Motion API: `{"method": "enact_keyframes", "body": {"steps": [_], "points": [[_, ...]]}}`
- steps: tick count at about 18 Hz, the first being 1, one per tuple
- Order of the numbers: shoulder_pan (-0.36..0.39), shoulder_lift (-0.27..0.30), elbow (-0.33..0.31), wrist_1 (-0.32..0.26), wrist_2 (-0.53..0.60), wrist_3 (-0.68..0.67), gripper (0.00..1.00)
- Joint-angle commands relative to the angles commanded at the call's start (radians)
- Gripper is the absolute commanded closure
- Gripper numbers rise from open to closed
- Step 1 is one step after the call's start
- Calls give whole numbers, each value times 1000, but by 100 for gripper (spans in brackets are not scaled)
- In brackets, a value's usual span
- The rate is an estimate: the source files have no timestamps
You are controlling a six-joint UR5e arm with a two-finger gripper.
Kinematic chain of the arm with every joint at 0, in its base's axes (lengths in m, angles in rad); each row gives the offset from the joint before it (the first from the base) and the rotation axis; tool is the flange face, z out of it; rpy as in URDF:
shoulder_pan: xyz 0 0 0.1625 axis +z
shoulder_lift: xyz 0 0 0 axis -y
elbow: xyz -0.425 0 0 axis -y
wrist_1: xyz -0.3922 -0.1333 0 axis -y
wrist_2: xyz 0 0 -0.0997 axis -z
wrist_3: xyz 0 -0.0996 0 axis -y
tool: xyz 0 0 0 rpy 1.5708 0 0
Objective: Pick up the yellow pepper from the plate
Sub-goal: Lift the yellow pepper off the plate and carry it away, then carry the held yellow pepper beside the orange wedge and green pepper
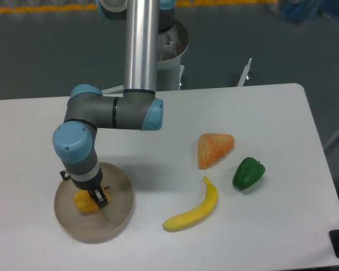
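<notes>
The yellow pepper (85,202) lies near the middle of the round beige plate (116,212) at the table's front left. My gripper (94,197) has come straight down onto the pepper, and the wrist hides part of it. One dark finger (101,197) shows against the pepper's right side; the other finger is hidden behind the wrist. The pepper still rests on the plate. The gap between the fingers is out of sight, so their grip on the pepper cannot be judged.
A yellow banana (193,209) lies right of the plate. Behind it is an orange wedge (214,149), and a green pepper (248,173) sits further right. The arm's base column (142,45) rises at the table's far edge.
</notes>
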Motion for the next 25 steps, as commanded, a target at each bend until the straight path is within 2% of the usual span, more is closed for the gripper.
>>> {"method": "enact_keyframes", "body": {"steps": [3,7,14,17,19,21,25], "points": [[8,37,15,-8,3,2,85],[46,101,0,-18,-2,-9,84],[181,195,0,-146,-8,14,85],[254,204,3,-187,-8,95,85],[333,235,3,-248,-6,159,85],[397,241,3,-293,-5,246,85],[495,255,8,-304,-8,386,85]]}}
